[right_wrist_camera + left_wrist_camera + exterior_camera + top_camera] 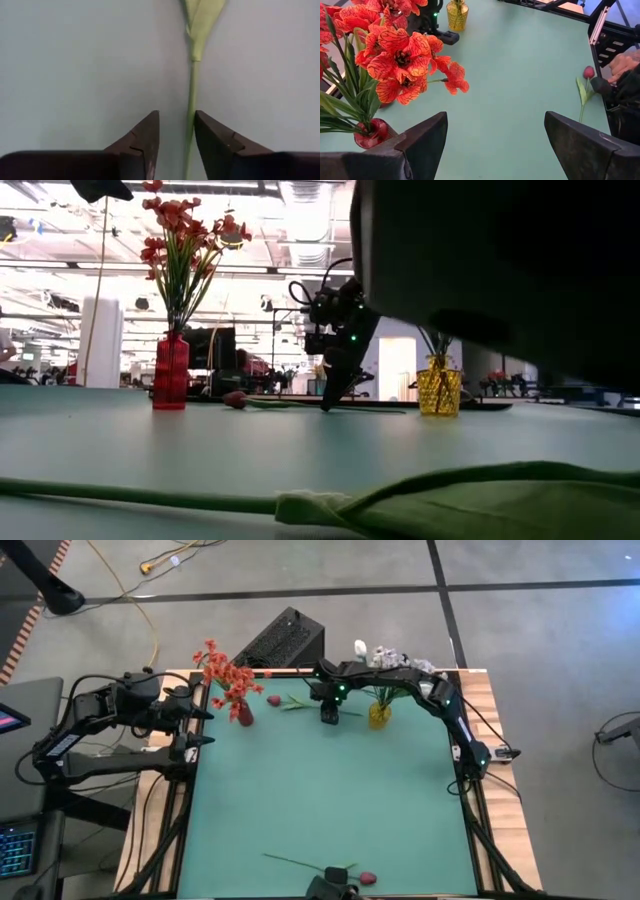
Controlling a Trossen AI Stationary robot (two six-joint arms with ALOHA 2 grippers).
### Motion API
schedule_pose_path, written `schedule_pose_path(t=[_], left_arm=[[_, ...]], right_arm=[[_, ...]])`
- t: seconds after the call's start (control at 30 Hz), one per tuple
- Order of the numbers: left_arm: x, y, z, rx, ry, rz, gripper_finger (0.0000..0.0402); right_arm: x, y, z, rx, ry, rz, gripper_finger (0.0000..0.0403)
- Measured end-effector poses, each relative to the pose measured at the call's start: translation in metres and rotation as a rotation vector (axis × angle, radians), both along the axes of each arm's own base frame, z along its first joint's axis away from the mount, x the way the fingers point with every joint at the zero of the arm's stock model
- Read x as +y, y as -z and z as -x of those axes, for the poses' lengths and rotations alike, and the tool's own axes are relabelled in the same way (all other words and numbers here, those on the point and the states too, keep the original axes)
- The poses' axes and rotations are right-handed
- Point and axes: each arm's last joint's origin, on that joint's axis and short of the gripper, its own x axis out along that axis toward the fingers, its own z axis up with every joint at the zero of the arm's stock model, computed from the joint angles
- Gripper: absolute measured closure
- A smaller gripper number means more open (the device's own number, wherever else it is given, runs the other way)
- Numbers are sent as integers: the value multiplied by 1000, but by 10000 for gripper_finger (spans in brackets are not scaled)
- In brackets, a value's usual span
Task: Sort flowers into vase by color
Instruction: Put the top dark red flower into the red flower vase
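Flowers are partly sorted: the orange-red blossoms (226, 674) stand in the red vase (244, 715) at the far left of the desk (330, 800), and the yellow vase (379, 716) at the far right has some stems in it, with pale blooms above it, though I can't really tell from the top view which of those are in it. One dark pink bud (274, 700) lies flat on the desk between the two vases, its green stem (192, 95) running toward the right claw (329, 717).

That's the step going on, I'd say: picking up the pink one. The right claw is down at the desk with its fingers either side of the stem, narrowed around it but with a gap visible, so it looks part-closed and not clamped yet. Left claw (492, 145) sits wide apart near the red vase, empty.

Next move probably needs the fingers to pinch the thin stem without it slipping, then lift and tip it upright for a vase. Another pink bud (368, 879) waits at the near edge, where a person's hand (623, 65) is.
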Motion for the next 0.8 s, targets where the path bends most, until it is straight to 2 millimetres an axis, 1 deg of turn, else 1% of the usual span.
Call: schedule_pose_path(t=[0.27,0.43,0.67,0.8], left_arm=[[0,0,0,0,1,-1,81],[0,0,0,1,1,-1,81],[0,0,0,1,1,-2,81],[0,0,0,2,5,-9,81]], right_arm=[[-1,0,1,12,-11,31,293],[-2,0,1,20,-17,54,324],[-2,0,1,21,-46,69,332],[-2,-5,1,39,-117,95,340]])
